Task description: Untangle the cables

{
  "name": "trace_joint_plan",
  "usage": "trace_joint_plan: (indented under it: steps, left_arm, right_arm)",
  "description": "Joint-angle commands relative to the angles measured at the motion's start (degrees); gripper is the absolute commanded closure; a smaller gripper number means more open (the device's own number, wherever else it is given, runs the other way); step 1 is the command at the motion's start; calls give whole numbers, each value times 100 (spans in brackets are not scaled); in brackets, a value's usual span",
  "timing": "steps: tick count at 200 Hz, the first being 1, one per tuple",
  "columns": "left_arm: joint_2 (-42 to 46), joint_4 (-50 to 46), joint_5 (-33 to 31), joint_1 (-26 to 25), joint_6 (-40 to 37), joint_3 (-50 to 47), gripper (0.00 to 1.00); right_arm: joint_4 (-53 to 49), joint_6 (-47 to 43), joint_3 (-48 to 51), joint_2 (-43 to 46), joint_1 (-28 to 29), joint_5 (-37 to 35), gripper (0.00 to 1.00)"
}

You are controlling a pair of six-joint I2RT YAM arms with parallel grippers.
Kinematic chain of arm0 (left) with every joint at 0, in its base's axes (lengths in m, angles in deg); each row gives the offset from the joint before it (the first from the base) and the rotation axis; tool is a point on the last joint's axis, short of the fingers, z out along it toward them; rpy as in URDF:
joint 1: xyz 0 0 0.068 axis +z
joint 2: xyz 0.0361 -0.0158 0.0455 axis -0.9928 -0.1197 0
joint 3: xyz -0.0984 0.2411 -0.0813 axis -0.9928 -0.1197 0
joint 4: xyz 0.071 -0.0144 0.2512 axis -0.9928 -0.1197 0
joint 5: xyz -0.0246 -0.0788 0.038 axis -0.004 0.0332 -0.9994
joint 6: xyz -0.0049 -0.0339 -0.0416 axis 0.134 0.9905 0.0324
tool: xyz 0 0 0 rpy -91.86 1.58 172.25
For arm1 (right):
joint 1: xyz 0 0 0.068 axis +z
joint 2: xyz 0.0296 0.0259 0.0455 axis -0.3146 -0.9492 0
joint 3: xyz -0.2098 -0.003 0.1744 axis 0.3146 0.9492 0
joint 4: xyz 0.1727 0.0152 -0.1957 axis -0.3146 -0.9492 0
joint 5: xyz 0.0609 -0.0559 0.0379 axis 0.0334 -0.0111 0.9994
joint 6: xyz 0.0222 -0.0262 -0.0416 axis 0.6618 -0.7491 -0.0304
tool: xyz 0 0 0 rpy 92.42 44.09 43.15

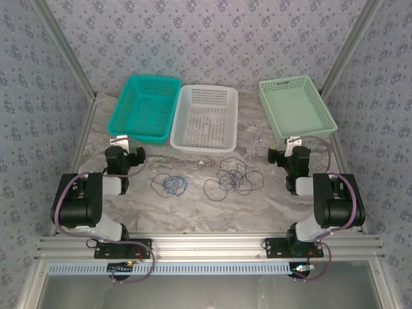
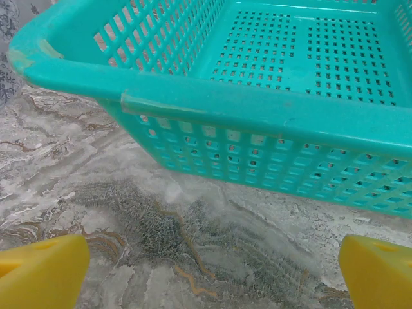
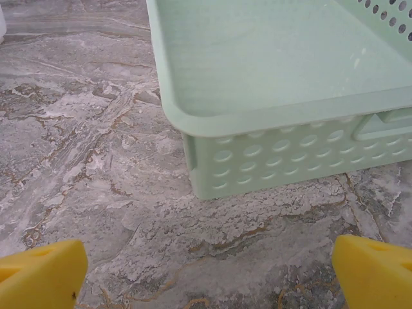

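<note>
Cables (image 1: 233, 177): loose on the marble-patterned table (image 1: 193, 215) between the two arms, in front of the white basket (image 1: 203, 147), with a larger black tangle to the right and a smaller blue-and-black bundle (image 1: 170, 185) lying apart to its left. Left gripper (image 2: 206, 264): jaws spread wide, holding nothing, near the teal basket (image 2: 212, 106). Right gripper (image 3: 206, 270): jaws spread wide, empty, facing a near corner of the pale green basket (image 3: 257, 119).

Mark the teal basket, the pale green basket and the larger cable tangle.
teal basket (image 2: 212, 108), left wrist view, on its near rim.
pale green basket (image 3: 270, 122), right wrist view, on its near rim.
larger cable tangle (image 1: 233, 176), top external view, where its loops cross.
</note>
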Motion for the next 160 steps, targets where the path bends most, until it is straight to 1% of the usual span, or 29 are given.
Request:
trace_joint_plan:
  steps: [1, 160]
  left_arm:
    - [13, 63, 93, 40, -14, 98, 1]
    - [17, 68, 110, 49, 0, 103, 1]
  right_arm:
    - [64, -8, -116, -8, -7, 11, 0]
    - [56, 31, -122, -4, -84, 129, 0]
